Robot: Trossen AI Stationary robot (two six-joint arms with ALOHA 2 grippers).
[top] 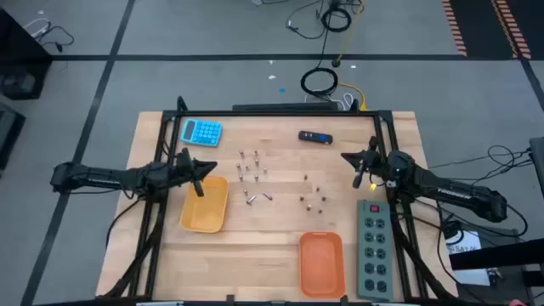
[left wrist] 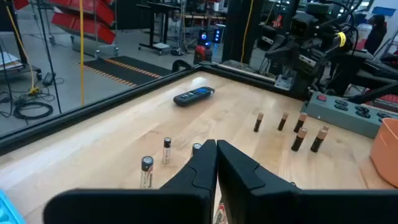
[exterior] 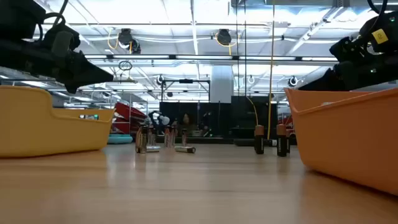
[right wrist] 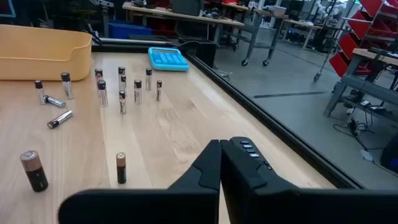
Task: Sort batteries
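Note:
The batteries stand and lie in two loose groups at mid-table. The silvery ones (top: 248,167) are nearer the left, most upright and a few on their sides (right wrist: 59,118). The brown-and-dark ones (top: 313,194) are nearer the right, upright (left wrist: 298,134). My left gripper (top: 214,165) hovers shut above the far end of the yellow tray (top: 205,204), its fingers (left wrist: 216,149) pointing toward the batteries. My right gripper (top: 347,156) hovers shut at the right, past the brown group, with its fingers (right wrist: 219,149) aimed across the table. Neither holds anything.
An orange tray (top: 321,262) lies near the front edge, with a grey power strip (top: 374,246) to its right. A blue calculator (top: 201,132) sits at the far left and a black-and-blue oblong device (top: 314,137) at the far middle. A dark frame (top: 280,110) borders the table.

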